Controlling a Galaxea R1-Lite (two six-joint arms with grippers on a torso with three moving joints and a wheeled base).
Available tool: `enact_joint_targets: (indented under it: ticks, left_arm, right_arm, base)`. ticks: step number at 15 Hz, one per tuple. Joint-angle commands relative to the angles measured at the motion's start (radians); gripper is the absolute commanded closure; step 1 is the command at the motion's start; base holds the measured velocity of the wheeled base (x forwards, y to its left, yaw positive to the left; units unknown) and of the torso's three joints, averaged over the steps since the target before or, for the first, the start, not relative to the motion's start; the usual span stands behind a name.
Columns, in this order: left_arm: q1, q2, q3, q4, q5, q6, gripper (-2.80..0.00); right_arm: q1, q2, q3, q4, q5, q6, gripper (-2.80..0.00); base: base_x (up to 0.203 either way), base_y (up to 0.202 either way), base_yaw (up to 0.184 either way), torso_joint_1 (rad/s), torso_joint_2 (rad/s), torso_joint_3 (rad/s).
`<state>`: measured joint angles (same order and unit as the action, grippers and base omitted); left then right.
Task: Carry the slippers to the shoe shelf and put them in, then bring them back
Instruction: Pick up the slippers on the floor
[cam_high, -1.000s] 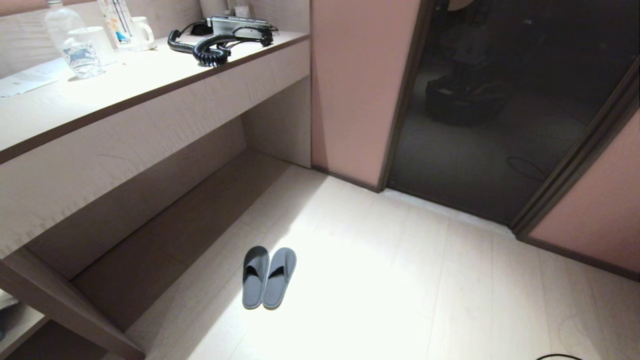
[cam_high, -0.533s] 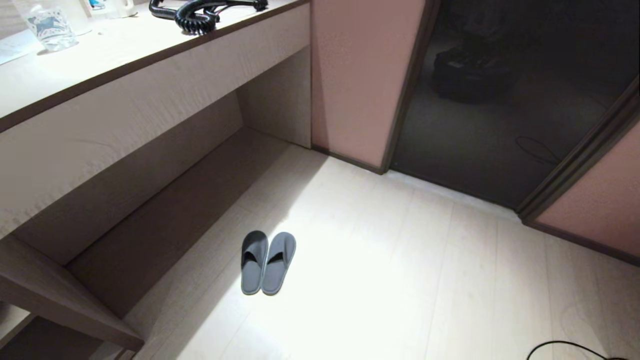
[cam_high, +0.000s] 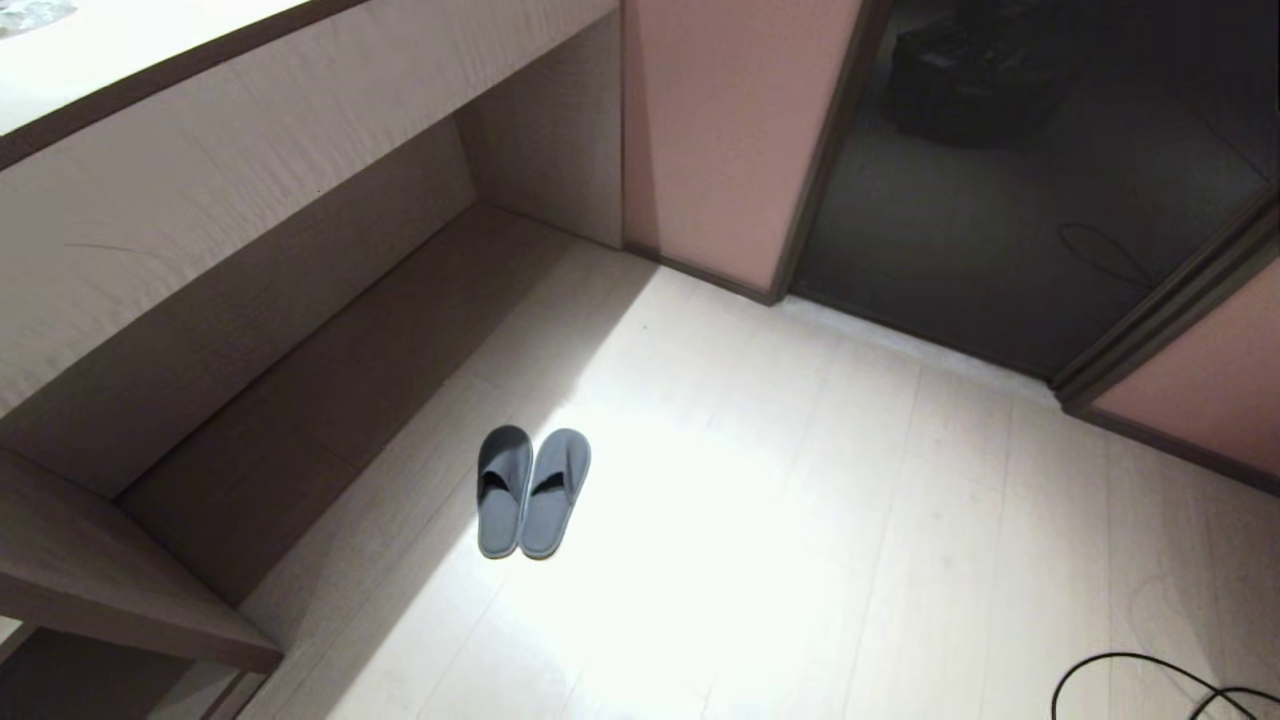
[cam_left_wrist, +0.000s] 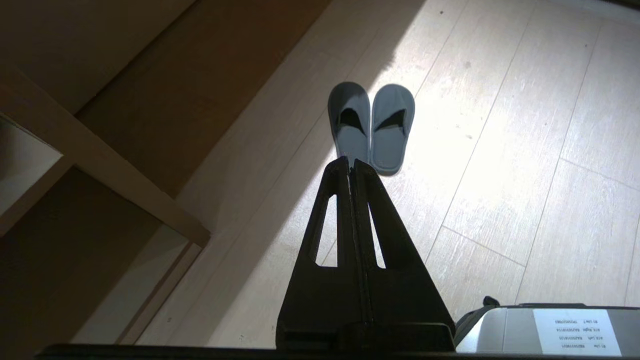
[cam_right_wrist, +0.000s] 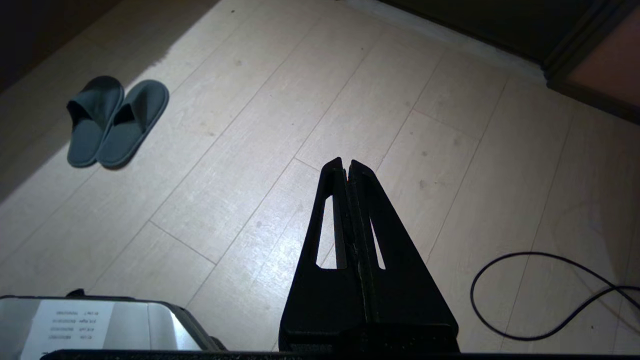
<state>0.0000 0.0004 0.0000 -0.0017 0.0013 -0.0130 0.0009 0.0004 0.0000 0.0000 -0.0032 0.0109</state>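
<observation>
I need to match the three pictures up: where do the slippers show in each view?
Head view: the slippers lie left of centre, on the pale floor.
Left wrist view: slippers just beyond the shut left claw.
Right wrist view: slippers far upper left.
Shared landmark: the pale floor.

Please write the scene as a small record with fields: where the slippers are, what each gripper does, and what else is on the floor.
slippers: side by side on the pale floor, touching, toes toward the far wall, beside the long desk counter
held by: nothing; neither gripper touches them
left gripper: jaws shut, empty, above the floor, short of the slippers' heels
right gripper: jaws shut, empty, over bare floor, apart from the slippers
also on floor: black cable at the near right
doorway: dark, at the far right
shoe shelf: cannot tell from these views
</observation>
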Motion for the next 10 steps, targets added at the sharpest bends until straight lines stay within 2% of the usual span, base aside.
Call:
enact_joint_targets:
  ticks: [1, 10]
  left_arm:
    - [0.0, 0.001, 0.0, -0.001, 0.0, -0.001, 0.0]
    - [0.0, 0.001, 0.0, -0.001, 0.0, -0.002, 0.0]
  right_arm:
    - [0.0, 0.0, 0.0, 0.0, 0.0, 0.0, 0.0]
    - [0.001, 0.0, 0.0, 0.0, 0.0, 0.0, 0.0]
  base:
    - [0.0, 0.0, 0.0, -0.001, 0.0, -0.198]
    - [0.0, 0.0, 0.0, 0.002, 0.0, -0.196]
